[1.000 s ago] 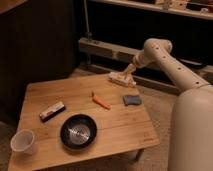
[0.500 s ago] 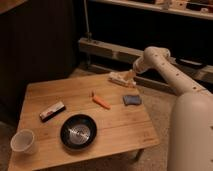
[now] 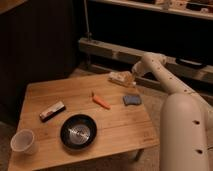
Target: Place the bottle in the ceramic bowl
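A small block, pale with a darker edge, lies at the left of the wooden table (image 3: 122, 127). The ceramic bowl (image 3: 64, 133) is black with a shiny ringed centre and sits near the table's front edge, just right of and in front of the block. Nothing is in it. My gripper (image 3: 117, 78) hovers low over the table's far right edge, pointing left, well away from the block and the bowl. It is open and holds nothing.
An orange carrot-like stick (image 3: 101, 101) lies mid-table, with a blue pad (image 3: 132, 100) to its right, below the gripper. A whitish cup (image 3: 23, 141) stands at the front left corner. My white arm and body (image 3: 185, 135) fill the right side. Dark shelving runs behind.
My arm's elbow has dropped lower, and the gripper has dipped slightly toward the table's far right edge. Nothing on the table has moved.
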Motion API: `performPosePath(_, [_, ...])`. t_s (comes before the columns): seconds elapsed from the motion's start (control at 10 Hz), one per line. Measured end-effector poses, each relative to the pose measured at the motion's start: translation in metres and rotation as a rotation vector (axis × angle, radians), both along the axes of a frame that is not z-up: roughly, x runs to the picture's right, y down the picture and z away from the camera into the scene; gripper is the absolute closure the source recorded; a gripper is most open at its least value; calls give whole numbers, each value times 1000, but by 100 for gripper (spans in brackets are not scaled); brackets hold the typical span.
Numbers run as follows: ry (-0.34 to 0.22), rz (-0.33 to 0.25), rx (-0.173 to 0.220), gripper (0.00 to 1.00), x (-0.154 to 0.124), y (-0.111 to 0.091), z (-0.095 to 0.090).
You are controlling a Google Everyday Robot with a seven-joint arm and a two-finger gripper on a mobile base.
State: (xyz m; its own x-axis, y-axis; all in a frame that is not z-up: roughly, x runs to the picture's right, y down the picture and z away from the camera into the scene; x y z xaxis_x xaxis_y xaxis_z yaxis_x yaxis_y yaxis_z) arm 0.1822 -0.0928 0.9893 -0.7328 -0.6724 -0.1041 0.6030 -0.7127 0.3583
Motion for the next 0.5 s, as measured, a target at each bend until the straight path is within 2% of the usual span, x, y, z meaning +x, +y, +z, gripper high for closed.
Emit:
performPosePath(0.3, [-17,-26,-49,20,-11,15,20])
performPosePath(0.5, [-30,-43,-79,20,-22,24,24])
